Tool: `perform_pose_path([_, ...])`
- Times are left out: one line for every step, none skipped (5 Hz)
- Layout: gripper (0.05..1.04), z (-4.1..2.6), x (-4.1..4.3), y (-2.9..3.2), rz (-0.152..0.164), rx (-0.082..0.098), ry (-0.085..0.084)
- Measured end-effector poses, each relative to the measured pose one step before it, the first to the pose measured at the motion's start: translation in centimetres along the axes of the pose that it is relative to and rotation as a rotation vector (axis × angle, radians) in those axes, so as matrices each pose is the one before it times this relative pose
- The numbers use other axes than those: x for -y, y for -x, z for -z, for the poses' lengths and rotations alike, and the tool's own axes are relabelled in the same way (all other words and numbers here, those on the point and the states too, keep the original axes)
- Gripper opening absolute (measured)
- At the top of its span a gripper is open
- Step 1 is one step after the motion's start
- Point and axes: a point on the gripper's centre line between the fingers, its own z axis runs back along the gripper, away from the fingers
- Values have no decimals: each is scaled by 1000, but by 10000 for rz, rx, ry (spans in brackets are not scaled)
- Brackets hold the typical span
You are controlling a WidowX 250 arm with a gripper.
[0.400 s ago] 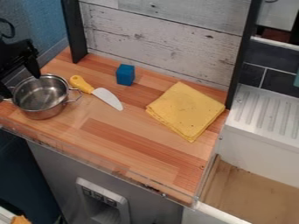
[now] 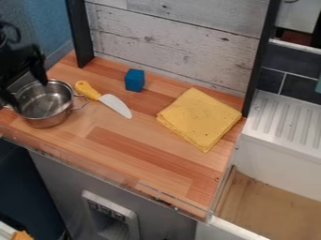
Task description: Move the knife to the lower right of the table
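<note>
Gripper (image 2: 29,94): camera view, left side of the scene; black, hanging over the pot, fingers standing well apart, no object in its grasp. Whether the tips touch the pot, cannot tell.
Pot (image 2: 44,116): metal, open-topped, upright on the wooden table (image 2: 132,145), directly below the gripper as seen here; one loop handle sticks out on the side toward the knife.
Knife (image 2: 116,105): to the right of the gripper, just past the pot; lies flat on the table. Yellow handle is the end nearer the gripper, pale blade points away from it, toward the lower right (rounded tip, looks like a toy piece).
Block (image 2: 134,80): blue, on the table, to the right of the gripper and slightly farther up the view, beyond the knife handle.
Cloth (image 2: 199,118): yellow, folded, flat on the table, well to the gripper's right, past the knife and block.
Backboard (image 2: 169,40): whitewashed planks, up and to the right from the gripper, between two dark uprights.
Clear rail (image 2: 94,169): along the near table edge, below the gripper in view, running down toward the right.
Ribbed white surface (image 2: 285,123): far right of the gripper, past the cloth.
</note>
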Motion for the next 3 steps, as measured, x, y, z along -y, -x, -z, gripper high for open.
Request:
perform_pose_path([1001,-403,2325,-115,-51,78,128])
perform_pose_path([1001,1110,2109,445,-183,-226,50])
perform_pose_path([1001,1678,2755,1266,191,-88,-123])
